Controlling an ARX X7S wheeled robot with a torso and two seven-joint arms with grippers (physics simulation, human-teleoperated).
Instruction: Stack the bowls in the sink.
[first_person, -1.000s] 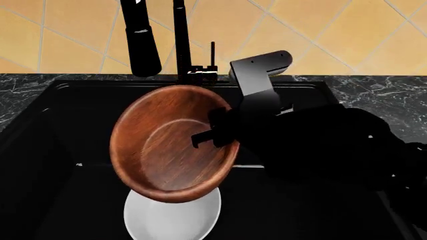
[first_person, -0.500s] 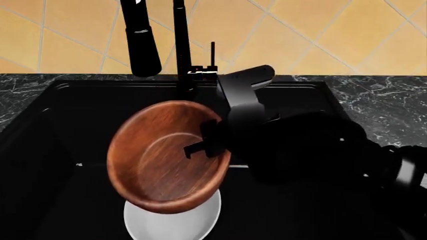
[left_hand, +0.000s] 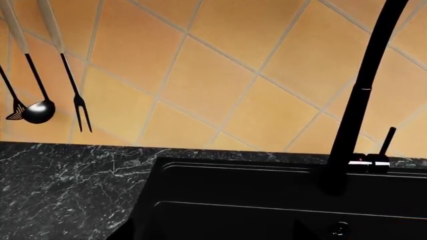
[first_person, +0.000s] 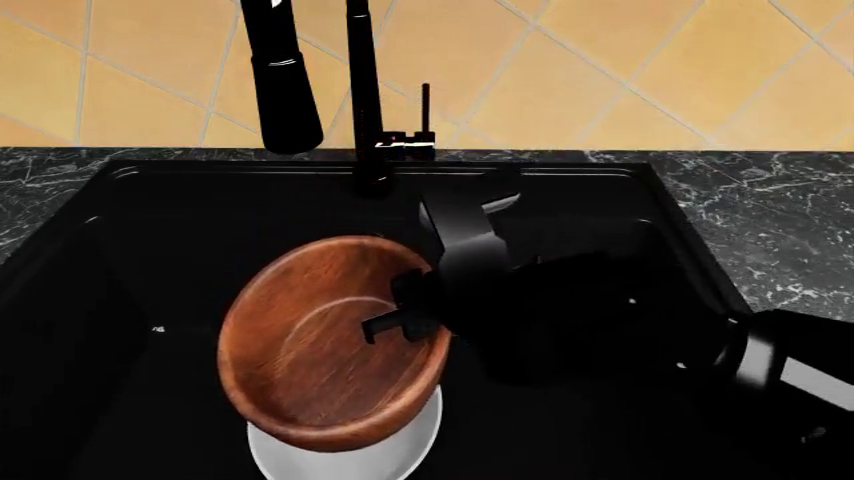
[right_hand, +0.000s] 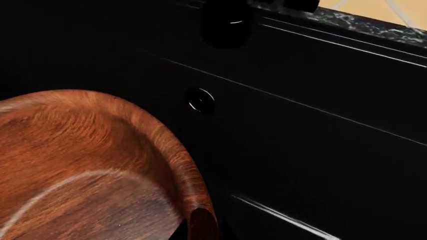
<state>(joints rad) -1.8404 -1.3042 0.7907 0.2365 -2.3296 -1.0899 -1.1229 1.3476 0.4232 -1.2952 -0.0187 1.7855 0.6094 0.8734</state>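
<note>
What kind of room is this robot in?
Most likely a kitchen. There is a black sink with a tall faucet, set in a dark stone counter. Behind it is a tiled wall where a ladle and a fork hang.

Glossy black robot arm

The right arm (first_person: 561, 300) is all black, built of bulky rounded segments with soft grey highlights, ending in a thin, flat-fingered gripper (first_person: 387, 322).
</note>
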